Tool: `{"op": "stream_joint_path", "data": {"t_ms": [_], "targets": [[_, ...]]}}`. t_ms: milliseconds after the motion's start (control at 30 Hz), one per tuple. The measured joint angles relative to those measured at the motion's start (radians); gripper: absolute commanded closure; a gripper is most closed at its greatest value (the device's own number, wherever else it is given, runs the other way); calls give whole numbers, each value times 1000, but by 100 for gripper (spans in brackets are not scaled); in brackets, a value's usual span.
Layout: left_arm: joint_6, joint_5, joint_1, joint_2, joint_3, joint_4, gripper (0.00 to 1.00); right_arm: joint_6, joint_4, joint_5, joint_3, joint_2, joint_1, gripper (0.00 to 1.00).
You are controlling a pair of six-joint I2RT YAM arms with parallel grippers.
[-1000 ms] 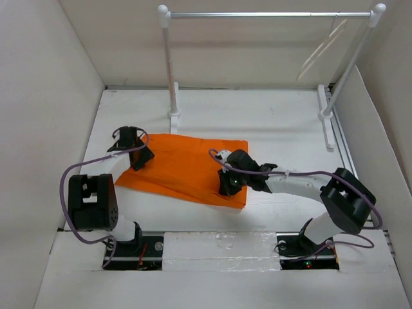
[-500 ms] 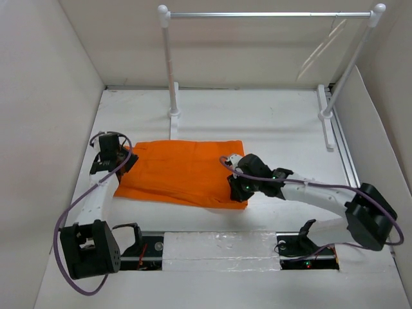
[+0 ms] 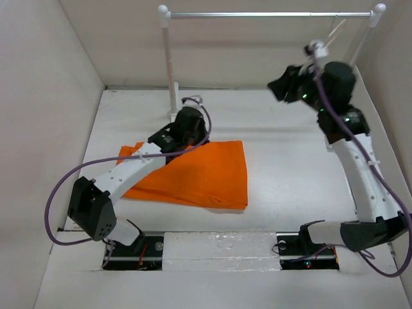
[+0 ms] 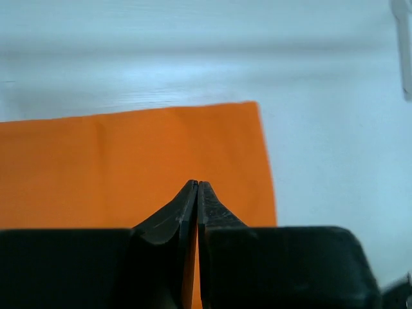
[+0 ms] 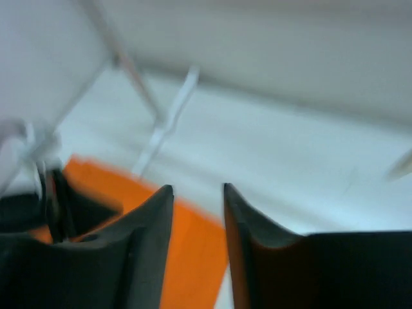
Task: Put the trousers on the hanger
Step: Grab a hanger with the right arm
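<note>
2 arms: left end effector (image 4: 197, 183), jaws pressed together on nothing, over the folded trousers (image 3: 193, 170) lying flat on the counter (image 3: 283, 161); right end effector (image 5: 198, 187), jaws spread and empty, raised near the hanger (image 3: 337, 28) on the rack (image 3: 257, 14).

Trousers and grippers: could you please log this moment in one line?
trousers: lying flat | left gripper: shut, over trousers | right gripper: open, empty, aloft
</note>
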Motion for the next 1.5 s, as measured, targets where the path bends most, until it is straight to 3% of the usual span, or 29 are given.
{"op": "stream_joint_path", "data": {"t_ms": [100,133,200,433,733,833,867,967,1000,1167,1233,1267,1500], "targets": [[27,-13,-136,10,15,16,89,34,43,-45,250,54,-165,30],[32,-13,-166,9,15,17,80,54,53,-57,304,70,-218,28],[34,-10,-203,6,2,28,76,98,74,-75,364,97,-311,24],[10,16,-261,-55,-151,52,73,319,177,-223,367,262,-480,22],[5,31,-264,-63,-183,57,73,513,312,-303,285,367,-504,22],[5,30,-264,-63,-183,57,73,557,395,-311,254,367,-495,28],[4,29,-264,-63,-183,57,73,571,426,-316,238,367,-491,35],[0,29,-264,-63,-183,57,74,615,492,-321,195,371,-475,38],[-1,29,-264,-63,-183,57,74,623,502,-323,188,375,-468,45],[-8,28,-264,-63,-183,57,74,650,542,-324,179,390,-446,57],[-9,27,-264,-63,-183,57,74,657,558,-324,178,389,-445,58],[-9,26,-264,-63,-183,57,74,661,566,-324,175,389,-445,64],[-10,26,-264,-63,-183,57,74,693,612,-325,144,389,-444,80]]}}
